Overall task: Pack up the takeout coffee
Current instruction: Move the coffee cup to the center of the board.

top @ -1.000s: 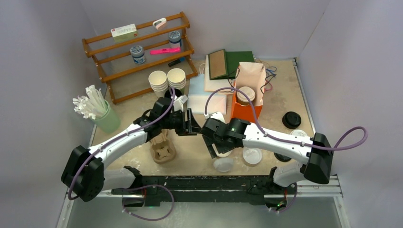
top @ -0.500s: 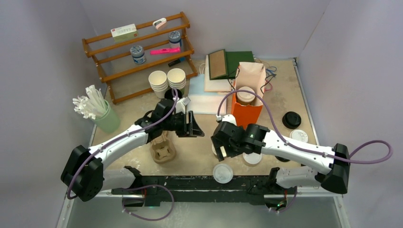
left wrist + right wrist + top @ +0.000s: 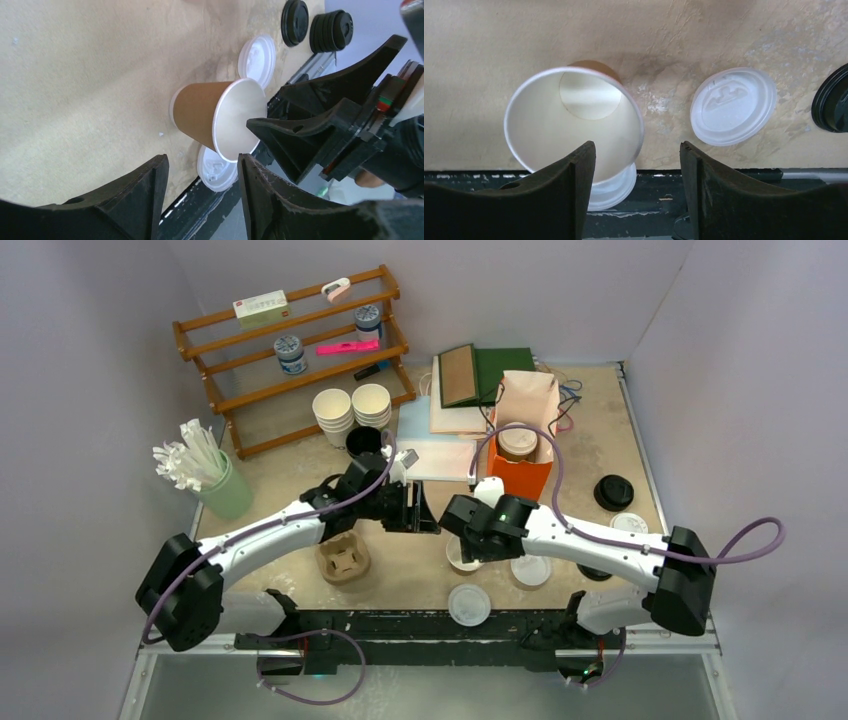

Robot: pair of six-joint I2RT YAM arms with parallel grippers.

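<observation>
The right gripper (image 3: pixel 638 150) hangs just above a brown paper cup (image 3: pixel 574 127) with its two fingers spread wide and nothing squeezed between them. One finger (image 3: pixel 576 190) is over the cup's open mouth and the other is outside the white rim, so one side of the rim sits in the gap. I cannot tell if a finger touches the cup. The cup stands straight up on the sandy table (image 3: pixel 524 40). Its small bottom is down, its wide mouth points up at the gripper, and it has no lid on. It is near the front edge of the table, in the middle. A white lid (image 3: pixel 732 106) lies flat just beside the cup, and a second white lid (image 3: pixel 616 192) peeks out by the cup's near side. Some black lids (image 3: pixel 330 30) lie farther off. The left gripper (image 3: pixel 202 160) is close by on the cup's other side, fingers apart and holding nothing, pointing toward the cup. Behind the arms an orange box (image 3: pixel 520 478) holds another cup with its lid on.
</observation>
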